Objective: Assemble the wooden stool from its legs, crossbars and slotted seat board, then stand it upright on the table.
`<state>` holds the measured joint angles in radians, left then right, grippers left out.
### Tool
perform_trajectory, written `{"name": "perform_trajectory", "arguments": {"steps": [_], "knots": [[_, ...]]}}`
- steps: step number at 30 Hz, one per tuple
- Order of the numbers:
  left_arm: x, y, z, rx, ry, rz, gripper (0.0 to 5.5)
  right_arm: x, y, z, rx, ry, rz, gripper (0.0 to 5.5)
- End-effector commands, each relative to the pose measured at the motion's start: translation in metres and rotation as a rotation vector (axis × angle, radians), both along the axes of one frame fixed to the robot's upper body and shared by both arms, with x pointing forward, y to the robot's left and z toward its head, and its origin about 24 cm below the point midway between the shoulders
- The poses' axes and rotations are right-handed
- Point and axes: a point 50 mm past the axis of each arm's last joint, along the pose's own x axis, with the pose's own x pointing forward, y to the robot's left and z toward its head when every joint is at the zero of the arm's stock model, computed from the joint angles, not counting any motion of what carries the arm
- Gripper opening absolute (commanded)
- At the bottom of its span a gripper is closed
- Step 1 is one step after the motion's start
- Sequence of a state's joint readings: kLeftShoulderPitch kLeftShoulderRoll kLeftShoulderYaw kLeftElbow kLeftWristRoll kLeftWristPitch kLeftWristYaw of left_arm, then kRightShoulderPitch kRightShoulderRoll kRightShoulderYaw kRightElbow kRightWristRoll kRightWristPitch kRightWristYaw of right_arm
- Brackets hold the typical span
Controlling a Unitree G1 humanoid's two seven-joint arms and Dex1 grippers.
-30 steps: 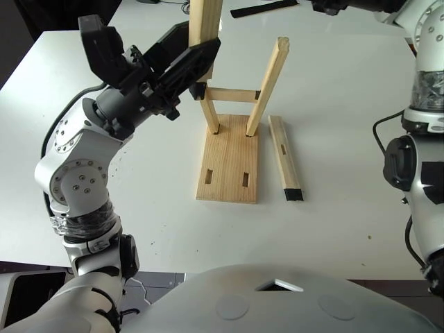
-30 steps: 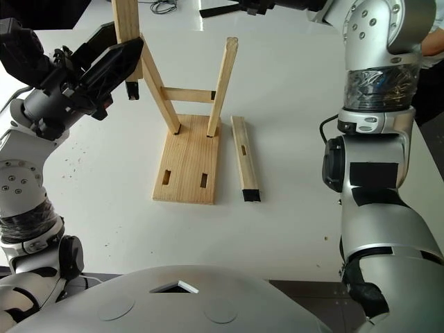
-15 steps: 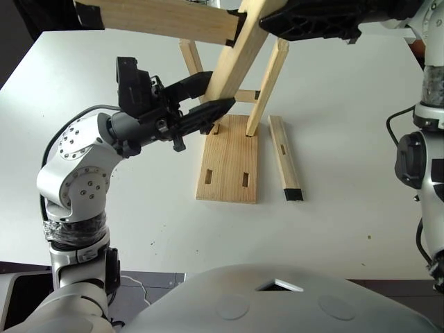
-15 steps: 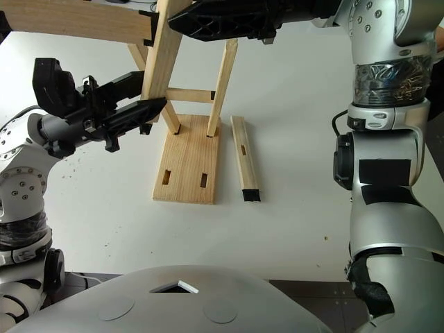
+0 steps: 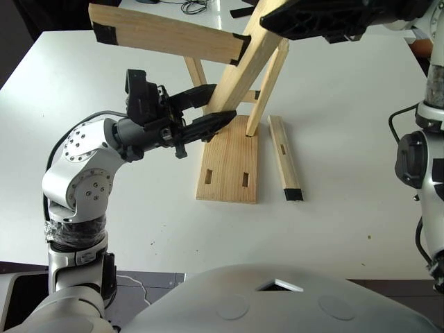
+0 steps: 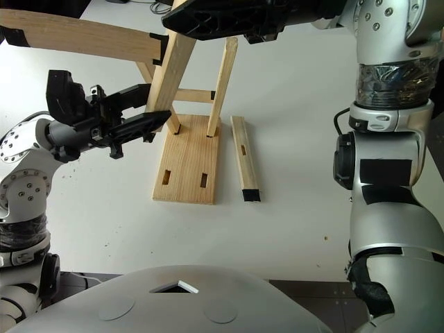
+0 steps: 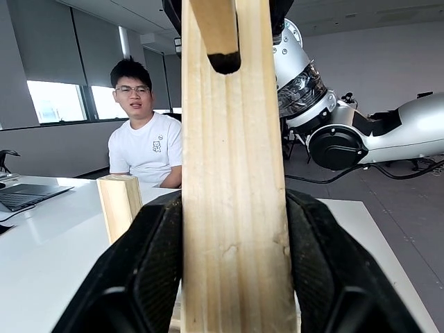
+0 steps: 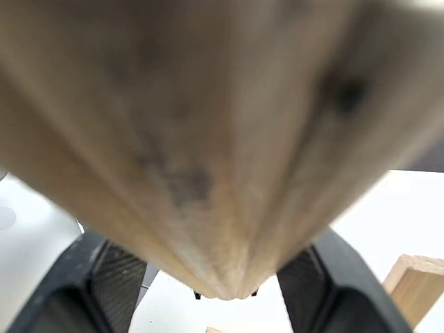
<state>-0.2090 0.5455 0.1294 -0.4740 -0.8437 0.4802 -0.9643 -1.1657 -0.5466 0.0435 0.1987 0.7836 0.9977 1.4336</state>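
one seat board (image 5: 229, 191) lies flat on the bench (image 5: 347, 139), with two legs (image 5: 267, 87) standing in its far slots and two near slots (image 5: 209, 175) free. the right gripper (image 5: 274, 19) pinches the top of a slanted leg (image 5: 243, 69), which has one long piece (image 5: 166, 35) joined leftward. the left gripper (image 5: 223, 103) is pressed on its low end, far-left of the free slots. one loose leg (image 5: 284, 156) lies right, and one crossbar (image 6: 196, 96) joins the standing pair.

A white table (image 5: 347, 139) stands before bright windows (image 7: 54, 103).

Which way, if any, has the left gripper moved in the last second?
Yes. The left gripper has dropped toward the seat board, now clamping the tilted leg well above it.
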Motion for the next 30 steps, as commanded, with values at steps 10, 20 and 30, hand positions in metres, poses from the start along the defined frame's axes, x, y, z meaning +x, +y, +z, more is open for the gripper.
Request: {"name": "perform_trajectory", "arguments": {"steps": [10,20,30], "knots": [[0.007,0.002,-0.006,0.053,0.001,0.057,2.04,-0.006,-0.003,0.009,0.037,-0.010,-0.019,2.11],[0.008,0.007,-0.021,0.060,0.108,0.100,3.13,0.001,-0.023,-0.009,0.062,-0.055,-0.229,2.05],[-0.010,0.053,-0.062,-0.161,0.307,0.687,3.67,-0.025,-0.049,-0.071,-0.057,-0.082,-0.398,2.05]]}}
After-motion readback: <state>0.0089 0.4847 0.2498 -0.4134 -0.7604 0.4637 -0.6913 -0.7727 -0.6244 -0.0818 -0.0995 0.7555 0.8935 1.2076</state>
